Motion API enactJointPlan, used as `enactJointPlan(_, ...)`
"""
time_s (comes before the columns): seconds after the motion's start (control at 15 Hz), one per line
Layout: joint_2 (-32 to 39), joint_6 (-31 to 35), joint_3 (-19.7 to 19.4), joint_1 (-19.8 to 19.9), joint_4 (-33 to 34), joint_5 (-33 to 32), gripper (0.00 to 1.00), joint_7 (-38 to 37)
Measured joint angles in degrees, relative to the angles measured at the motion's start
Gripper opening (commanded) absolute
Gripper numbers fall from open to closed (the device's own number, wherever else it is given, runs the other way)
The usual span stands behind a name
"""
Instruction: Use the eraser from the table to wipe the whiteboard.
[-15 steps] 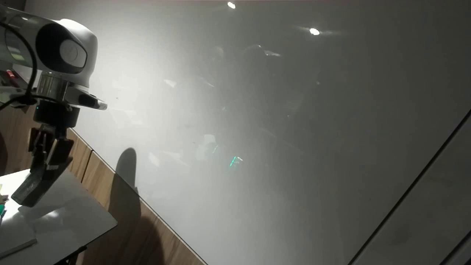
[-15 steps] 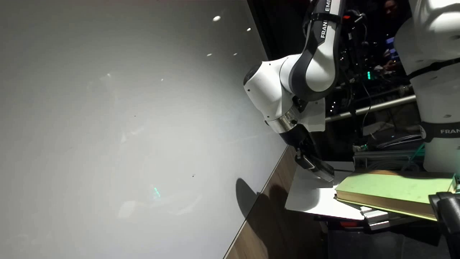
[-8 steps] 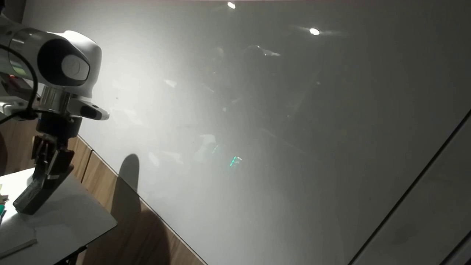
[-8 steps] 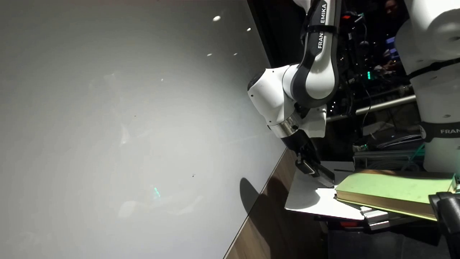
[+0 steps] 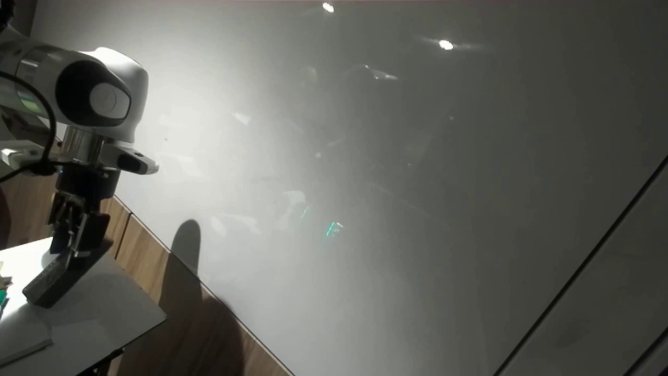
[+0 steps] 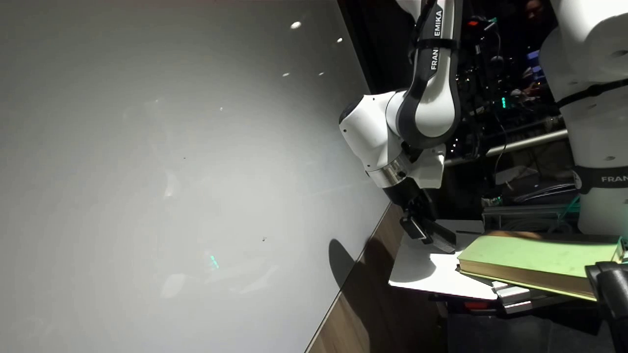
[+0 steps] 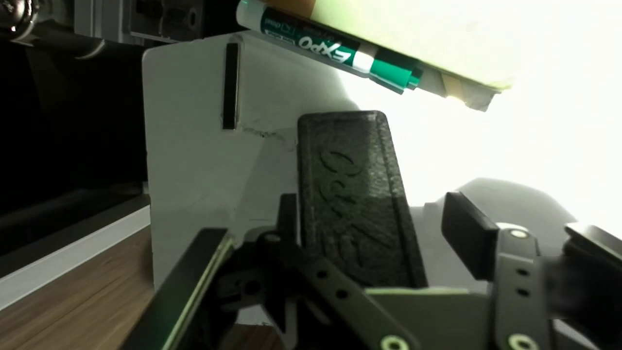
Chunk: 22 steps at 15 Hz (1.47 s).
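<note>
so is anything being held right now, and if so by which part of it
Nothing is held: the end effector is open, the eraser between its jaws with a gap showing on one side.

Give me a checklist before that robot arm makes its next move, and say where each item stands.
1. Black two-fingered gripper open: ok.
2. Dark grey oblong eraser lined up inside its opening: ok in the wrist view.
3. Eraser gripped for lifting: not ok, a gap shows along one side.
4. Eraser flat on the white tabletop: cannot tell.
5. Green and white marker clear of the gripper: ok.
6. Eraser touching the large glossy pale grey whiteboard: not ok, they're apart.
</note>
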State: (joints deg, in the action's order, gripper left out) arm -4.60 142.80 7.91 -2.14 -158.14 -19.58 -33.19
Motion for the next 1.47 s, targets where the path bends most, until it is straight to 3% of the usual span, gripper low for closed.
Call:
enactJointPlan(0.53, 1.3, 1.7, -0.2, 0.0, 0.2, 0.4, 1.0, 0.0)
enactJointPlan(0.8, -0.6, 4.8, -0.2, -0.5, 1.2, 4.3, 1.0, 2.0)
enactJointPlan(1.07, -8.2, 4.2, 0.2, -2.2, 1.1, 9.2, 1.0, 5.5)
enactJointPlan(1.47, -20.3, -5.0, 1.2, -3.6, 2.6, 13.7, 1.0, 8.8)
